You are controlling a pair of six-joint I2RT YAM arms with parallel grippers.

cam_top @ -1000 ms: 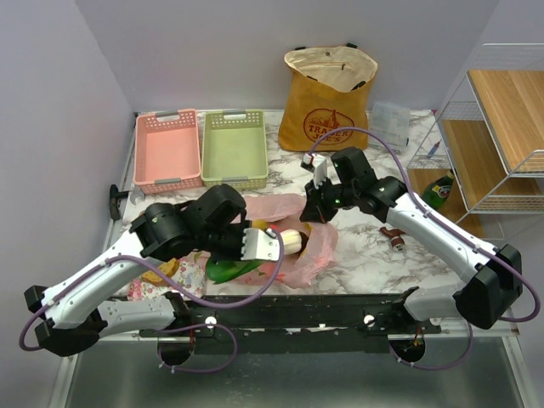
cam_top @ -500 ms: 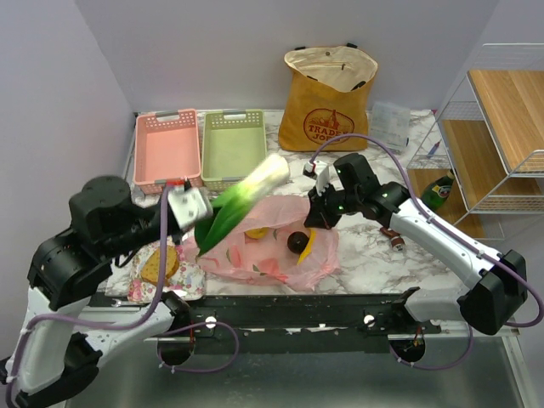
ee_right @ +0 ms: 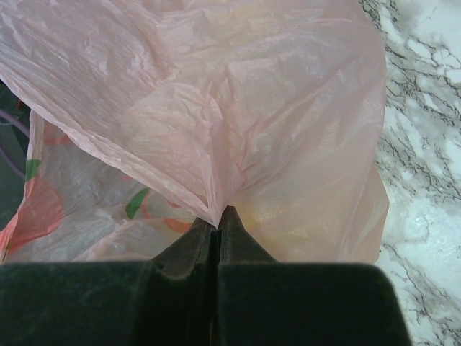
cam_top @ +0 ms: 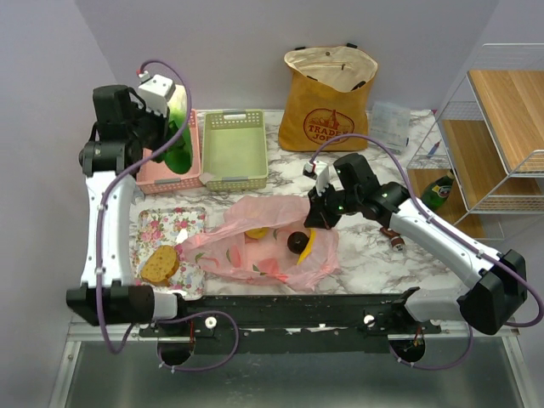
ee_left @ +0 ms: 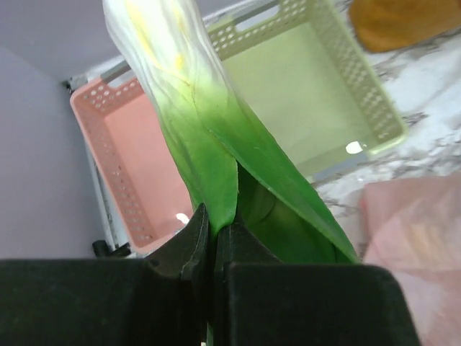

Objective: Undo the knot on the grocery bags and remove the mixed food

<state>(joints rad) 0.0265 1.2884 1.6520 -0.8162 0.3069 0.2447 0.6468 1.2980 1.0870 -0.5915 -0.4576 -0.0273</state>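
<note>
The marble table (cam_top: pixel 365 255) carries everything, with a wire shelf rack (cam_top: pixel 501 127) standing at its right edge. At the far side, right of centre, the mustard-yellow tote (cam_top: pixel 327 102) stands upright with its mouth open. The pink plastic bag (cam_top: pixel 263 255) lies crumpled and spread open near the middle of the table, towards the near edge.

Two slotted baskets sit side by side at the far left: the pink basket (cam_top: pixel 161 166) on the left and the green basket (cam_top: pixel 234 149) touching it on the right. A floral tray (cam_top: pixel 174 225) lies near the left edge, just beside the bag.

The leek (ee_left: pixel 209 130) is lifted off the table at the far left, above the pink basket. The left gripper (ee_left: pixel 214 231) is clenched on its green leaves, and the white end points away from the fingers.

The right gripper (ee_right: pixel 216 223) sits at the bag's far right edge, its jaws pinched tight on a fold of the pink film, which fans out from the fingertips.

A browned bread slice (cam_top: pixel 159 265) rests on the tray's near part. Inside the bag's right half lies a dark round fruit (cam_top: pixel 297 243) with a yellow piece (cam_top: pixel 308 246) touching it, and a yellow-orange item (cam_top: pixel 255 233) shows through the film further left. A green bottle (cam_top: pixel 438 191) stands at the foot of the rack.
</note>
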